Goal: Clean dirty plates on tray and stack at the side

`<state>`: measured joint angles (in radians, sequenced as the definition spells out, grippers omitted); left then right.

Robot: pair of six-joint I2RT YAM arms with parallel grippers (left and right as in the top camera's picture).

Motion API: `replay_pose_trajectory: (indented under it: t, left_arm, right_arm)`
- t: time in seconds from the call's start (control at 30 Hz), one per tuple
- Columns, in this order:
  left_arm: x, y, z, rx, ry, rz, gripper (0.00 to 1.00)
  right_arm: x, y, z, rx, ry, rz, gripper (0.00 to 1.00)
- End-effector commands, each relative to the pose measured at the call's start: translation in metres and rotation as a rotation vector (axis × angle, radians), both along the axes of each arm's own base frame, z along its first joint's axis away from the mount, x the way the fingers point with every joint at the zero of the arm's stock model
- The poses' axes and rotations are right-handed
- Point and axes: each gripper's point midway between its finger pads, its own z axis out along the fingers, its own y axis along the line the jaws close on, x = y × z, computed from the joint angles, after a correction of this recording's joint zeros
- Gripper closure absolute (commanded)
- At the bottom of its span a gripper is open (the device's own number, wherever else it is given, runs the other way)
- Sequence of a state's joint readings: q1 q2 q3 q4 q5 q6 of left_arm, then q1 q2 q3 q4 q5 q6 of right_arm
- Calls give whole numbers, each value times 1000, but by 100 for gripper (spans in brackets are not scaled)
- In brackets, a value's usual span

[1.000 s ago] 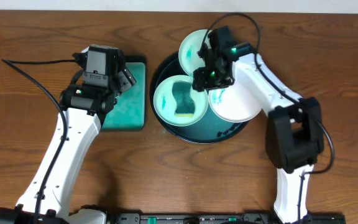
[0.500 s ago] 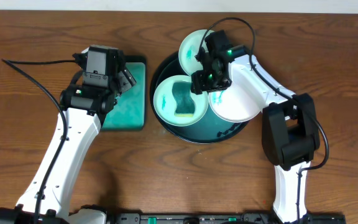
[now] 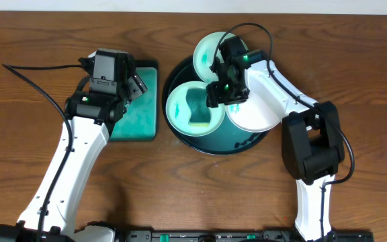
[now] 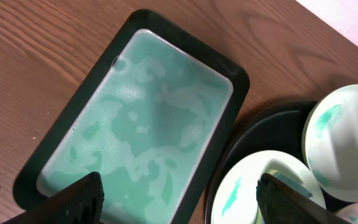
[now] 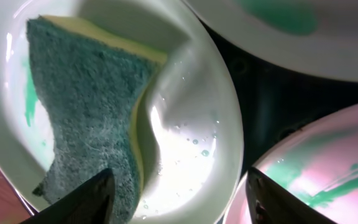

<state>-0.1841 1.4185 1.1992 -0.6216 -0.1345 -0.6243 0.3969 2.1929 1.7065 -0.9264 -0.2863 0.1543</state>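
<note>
The tabletop (image 3: 25, 33) is dark wood grain. At the left, the left arm (image 3: 72, 161) reaches up from the near edge. The left tool (image 3: 135, 82) hangs over the far end of the rectangular tray (image 3: 143, 114), its fingers (image 4: 82, 199) spread wide apart with nothing between them. That tray lies flat on the tabletop, black-rimmed and filled with cloudy teal water.

Just beside it to the right sits the round tray (image 3: 220, 142), also on the tabletop, with a glossy teal inside. All three plates lie in it, close together. The left plate (image 3: 179, 111) is mint-green with a teal smear on its left side. It carries a sponge (image 3: 197, 109), green on top with a yellow layer beneath. The far plate (image 3: 207, 50), also mint-green and smeared with teal, lies at the tray's far edge. The white plate (image 3: 257, 111) lies at the tray's right side, reaching its rim, with teal streaks on its left part.

The right tool (image 3: 219, 93) hovers where the three plates meet, above the right edge of the left plate. Its fingers (image 5: 86, 199) are apart and grip nothing, and the sponge lies just beyond them. The right arm (image 3: 277, 84) comes in from the near right, passing over the white plate.
</note>
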Motion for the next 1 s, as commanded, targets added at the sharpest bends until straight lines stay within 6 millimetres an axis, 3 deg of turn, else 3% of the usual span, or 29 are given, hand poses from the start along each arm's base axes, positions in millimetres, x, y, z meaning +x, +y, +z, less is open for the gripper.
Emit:
replay_pose_trajectory:
  t: [0.0,0.13,0.33,0.43,0.6,0.7,0.97]
  left_arm:
    - [0,4,-2,20,8,1,20]
    - [0,4,-2,20,9,1,20]
    - [0,4,-2,20,8,1,20]
    - [0,4,-2,20,8,1,20]
    - [0,4,-3,20,9,1,20]
    - [-1,4,-3,20,13,1,21]
    - [-1,4,-3,20,12,1,20]
  right_arm:
    - [-8,-2,-12,-20,32,3,39]
    - [-1,0,-5,-12,3,1,40]
    - [14,-3,32,-24,-69,-7,34]
    - [23,2,39,-8,-108,-6,34]
    - [34,11,31,8,-155,-6,34]
    - [37,4,20,-44,-152,-47,33]
    - [26,17,-2,-7,-80,-19,35]
